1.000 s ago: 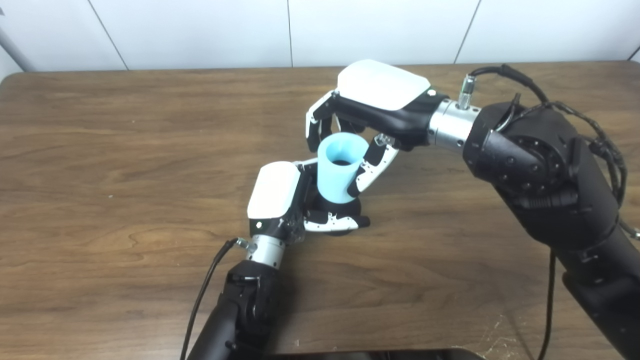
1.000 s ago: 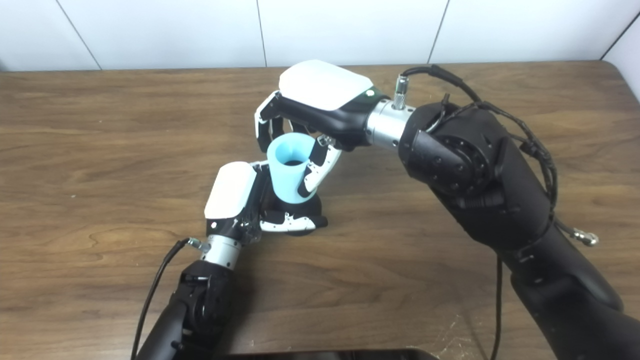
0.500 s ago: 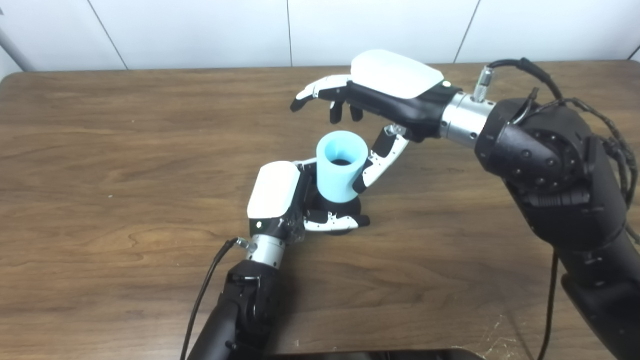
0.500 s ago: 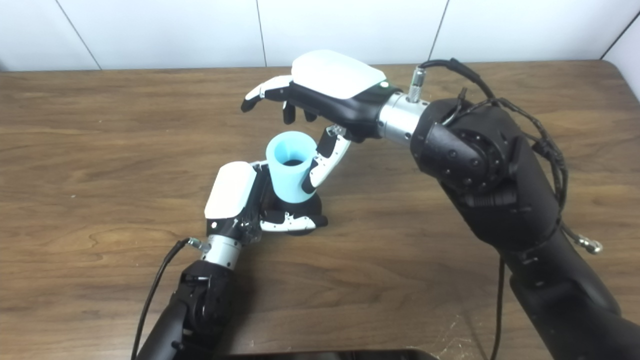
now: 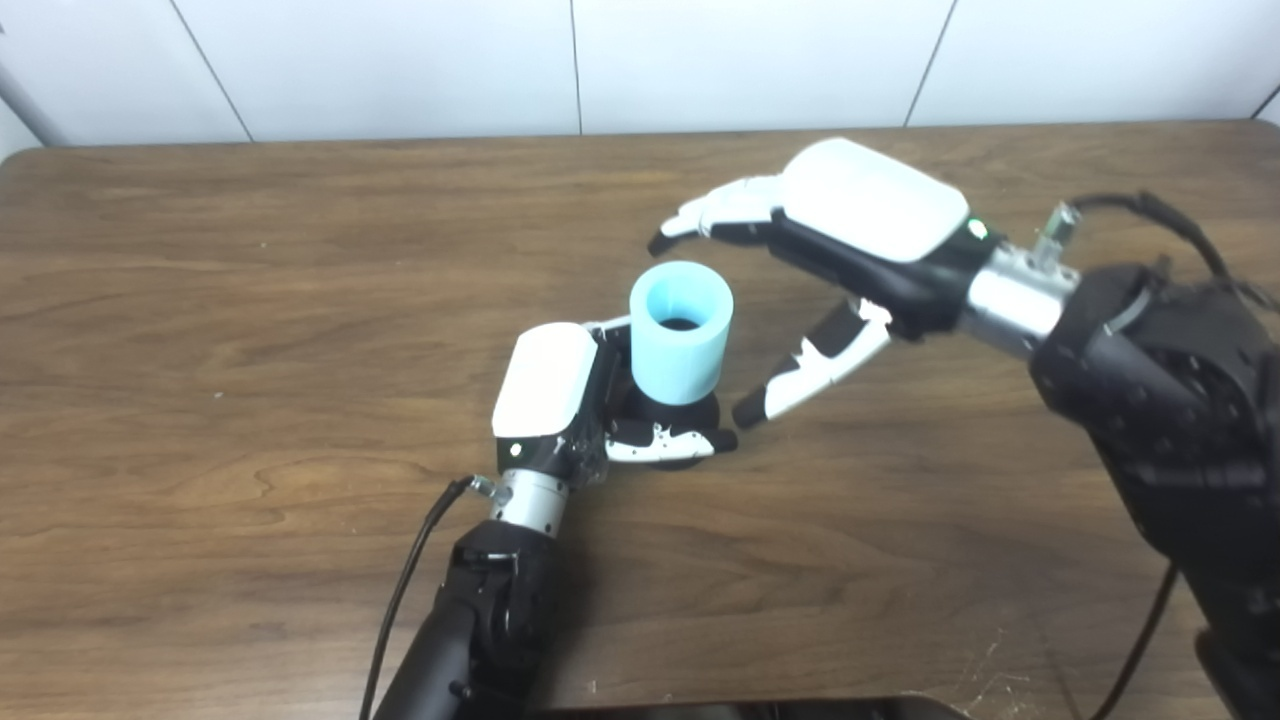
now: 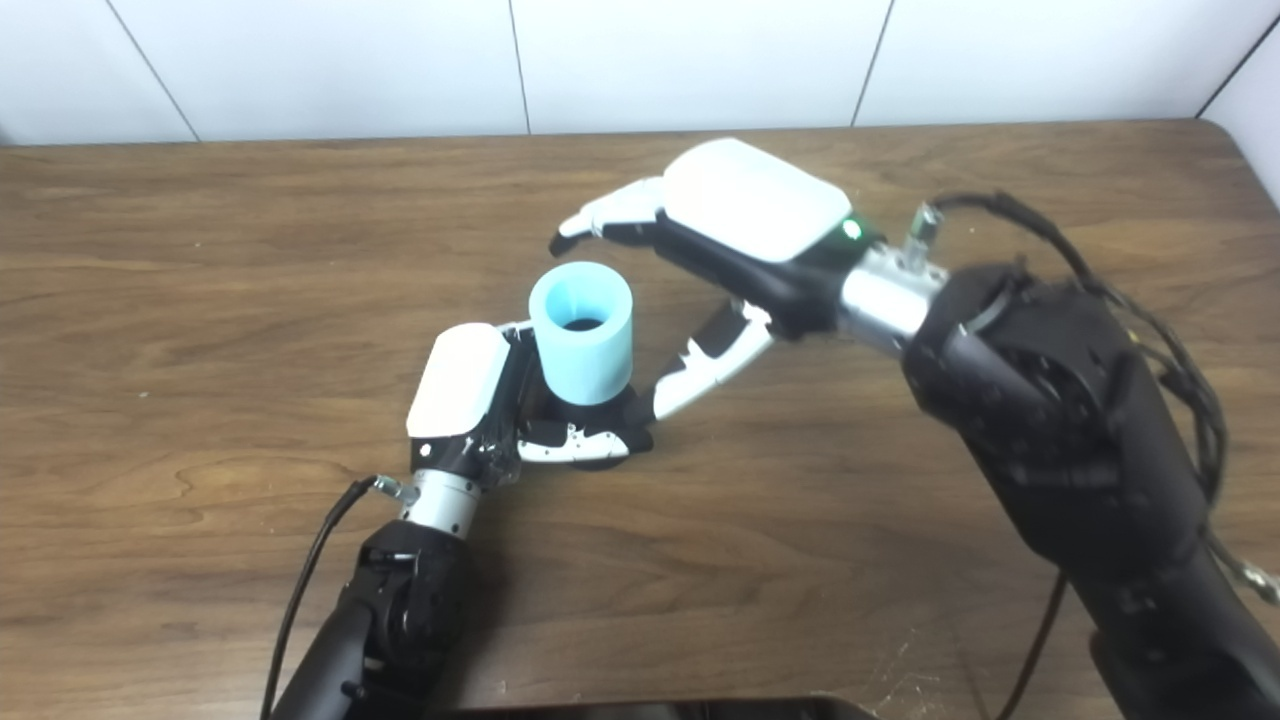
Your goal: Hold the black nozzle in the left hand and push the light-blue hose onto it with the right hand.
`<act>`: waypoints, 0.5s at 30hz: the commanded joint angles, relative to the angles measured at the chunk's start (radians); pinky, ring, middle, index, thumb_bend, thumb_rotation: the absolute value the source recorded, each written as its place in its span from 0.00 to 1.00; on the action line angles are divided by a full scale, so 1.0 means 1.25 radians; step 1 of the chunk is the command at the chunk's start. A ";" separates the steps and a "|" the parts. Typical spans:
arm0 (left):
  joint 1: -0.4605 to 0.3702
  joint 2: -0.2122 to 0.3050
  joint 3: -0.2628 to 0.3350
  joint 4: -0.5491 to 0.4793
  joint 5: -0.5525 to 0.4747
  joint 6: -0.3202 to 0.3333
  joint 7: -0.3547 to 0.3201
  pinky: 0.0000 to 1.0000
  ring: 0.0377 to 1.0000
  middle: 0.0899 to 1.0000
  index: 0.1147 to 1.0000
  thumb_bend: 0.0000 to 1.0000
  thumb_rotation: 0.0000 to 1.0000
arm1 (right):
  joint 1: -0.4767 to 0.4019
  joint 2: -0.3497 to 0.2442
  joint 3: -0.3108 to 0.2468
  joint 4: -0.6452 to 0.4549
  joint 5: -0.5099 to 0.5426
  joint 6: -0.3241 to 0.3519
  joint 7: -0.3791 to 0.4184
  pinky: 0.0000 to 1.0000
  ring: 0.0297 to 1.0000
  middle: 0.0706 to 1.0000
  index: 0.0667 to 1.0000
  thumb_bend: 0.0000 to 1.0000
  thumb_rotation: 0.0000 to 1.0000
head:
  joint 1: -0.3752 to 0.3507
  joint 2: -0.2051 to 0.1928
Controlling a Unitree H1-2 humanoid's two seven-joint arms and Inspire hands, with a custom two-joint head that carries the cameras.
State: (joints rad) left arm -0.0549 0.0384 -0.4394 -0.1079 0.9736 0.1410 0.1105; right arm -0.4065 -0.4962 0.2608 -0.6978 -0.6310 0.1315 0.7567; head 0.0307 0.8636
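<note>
The light-blue hose (image 5: pixel 680 335) is a short upright tube seated on top of the black nozzle (image 5: pixel 680 415), whose base rests on the table. My left hand (image 5: pixel 560 400) is shut on the nozzle, fingers wrapped around its base. My right hand (image 5: pixel 830 260) is open, just right of the hose and apart from it, with fingers spread above and behind the hose and its thumb reaching down toward the nozzle. The same scene shows in the right eye view, with the hose (image 6: pixel 582 335) and right hand (image 6: pixel 730 250).
The brown wooden table (image 5: pixel 250 300) spreads around the hands, with a white tiled wall behind it. A dark object's edge (image 5: pixel 750 710) shows at the bottom of the picture. Black cables hang from both arms.
My right hand let go of the hose, opened, and drew back to the right. The hose stays on the nozzle in my left hand.
</note>
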 commanded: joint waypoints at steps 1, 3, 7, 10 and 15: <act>0.012 0.006 0.001 0.026 0.000 0.014 -0.014 0.60 0.54 0.36 0.44 0.52 0.00 | 0.000 -0.011 -0.015 -0.026 -0.016 -0.063 -0.051 0.86 0.89 0.87 0.81 0.65 0.72 | 0.000 0.000; 0.011 0.006 0.002 0.027 0.000 0.014 -0.013 0.60 0.54 0.36 0.44 0.52 0.00 | 0.027 -0.007 -0.018 -0.027 -0.028 -0.094 -0.066 0.90 0.92 0.89 0.83 0.63 0.78 | 0.000 -0.002; 0.010 0.009 0.002 0.026 0.000 0.013 -0.016 0.60 0.53 0.35 0.44 0.52 0.00 | 0.073 0.009 -0.026 -0.029 -0.044 -0.125 -0.085 0.94 0.95 0.93 0.87 0.62 0.89 | -0.002 -0.003; 0.009 0.013 0.002 0.027 0.003 0.013 -0.018 0.61 0.54 0.36 0.44 0.52 0.00 | 0.095 0.027 -0.027 -0.024 -0.037 -0.130 -0.095 0.92 0.95 0.93 0.87 0.61 0.87 | 0.000 -0.003; 0.008 0.012 0.000 0.030 0.002 0.013 -0.017 0.61 0.54 0.38 0.44 0.52 0.00 | 0.098 0.049 -0.034 -0.013 -0.041 -0.138 -0.106 0.93 0.97 0.95 0.89 0.59 0.87 | 0.000 -0.004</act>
State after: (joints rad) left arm -0.0559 0.0417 -0.4379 -0.1046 0.9733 0.1408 0.1116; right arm -0.2553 -0.4348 0.2366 -0.6998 -0.6857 -0.0152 0.6617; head 0.0291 0.8575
